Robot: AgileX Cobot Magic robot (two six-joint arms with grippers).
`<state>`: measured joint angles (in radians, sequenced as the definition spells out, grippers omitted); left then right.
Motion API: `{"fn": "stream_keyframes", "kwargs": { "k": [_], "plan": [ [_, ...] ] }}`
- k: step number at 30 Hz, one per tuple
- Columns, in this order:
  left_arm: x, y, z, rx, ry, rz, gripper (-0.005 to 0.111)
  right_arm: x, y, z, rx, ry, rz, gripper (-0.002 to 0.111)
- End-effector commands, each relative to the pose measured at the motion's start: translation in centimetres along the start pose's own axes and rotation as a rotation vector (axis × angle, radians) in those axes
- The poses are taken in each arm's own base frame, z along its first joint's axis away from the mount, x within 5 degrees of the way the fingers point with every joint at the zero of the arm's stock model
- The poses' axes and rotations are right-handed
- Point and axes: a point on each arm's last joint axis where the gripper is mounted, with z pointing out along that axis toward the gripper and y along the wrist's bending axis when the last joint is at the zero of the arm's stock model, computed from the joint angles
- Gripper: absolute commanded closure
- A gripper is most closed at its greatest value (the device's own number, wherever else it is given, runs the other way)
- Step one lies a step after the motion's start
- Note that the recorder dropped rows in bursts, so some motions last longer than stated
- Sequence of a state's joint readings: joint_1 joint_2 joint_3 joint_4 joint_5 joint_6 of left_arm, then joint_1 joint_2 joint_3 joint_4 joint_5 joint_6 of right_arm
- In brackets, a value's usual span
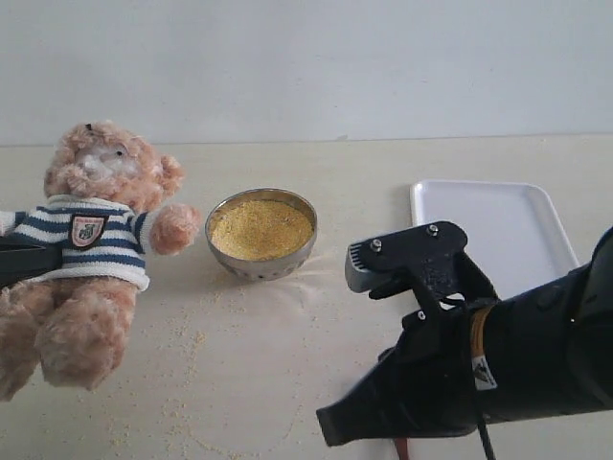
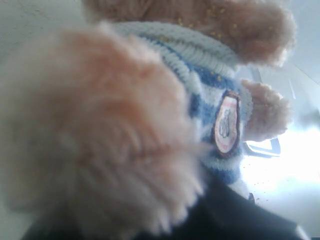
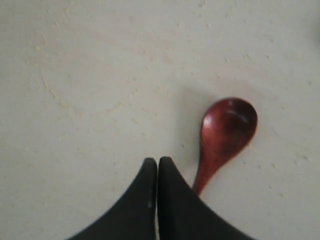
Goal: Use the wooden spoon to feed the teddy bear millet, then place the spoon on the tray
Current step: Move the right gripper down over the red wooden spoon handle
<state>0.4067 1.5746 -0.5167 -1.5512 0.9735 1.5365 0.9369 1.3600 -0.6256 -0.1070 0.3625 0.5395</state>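
Nearest, at the lower right of the exterior view, the right arm [image 1: 498,364] is bent low over the table [image 1: 287,402]. Its wrist view shows the right gripper [image 3: 157,162] with jaws pressed together and nothing between them. The wooden spoon [image 3: 227,127] lies flat just beside the fingertips, bowl up and empty, its handle running in under one finger. It looks unheld, so the jaws would probably have to part before a pickup.

Stray grains dust the table in the lower middle of the frame.

At the left, the teddy bear [image 1: 91,240] sits leaning back, face up and one paw stretched toward the bowl, a pose that suits being fed. A dark part of the left gripper [image 1: 21,261] comes in at the left edge against the bear's side, likely to steady it. Fur fills the left wrist view, so I cannot tell how its jaws stand.

Behind, in the centre, the metal bowl [image 1: 263,266] holds the millet [image 1: 261,228] heaped near its rim, within easy reach of the bear. Farthest, at the upper right, the tray [image 1: 498,230] lies bare, where the spoon is to be laid
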Motion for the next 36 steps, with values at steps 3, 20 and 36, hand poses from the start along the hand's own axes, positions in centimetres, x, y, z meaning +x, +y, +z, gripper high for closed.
{"fn": "stream_keyframes", "kwargs": {
  "k": [3,20,36],
  "plan": [
    [-0.2,-0.2,-0.1,0.017,-0.021,-0.006,0.102,1.3,-0.6,0.0,0.063,0.121,-0.021,0.107],
    [-0.2,-0.2,-0.1,0.017,-0.021,-0.006,0.102,2.0,-0.4,1.2,0.054,0.200,0.051,0.049],
    [-0.2,-0.2,-0.1,0.017,-0.021,-0.006,0.102,3.4,-0.7,3.5,0.118,0.350,0.099,0.049]
  ]
}}
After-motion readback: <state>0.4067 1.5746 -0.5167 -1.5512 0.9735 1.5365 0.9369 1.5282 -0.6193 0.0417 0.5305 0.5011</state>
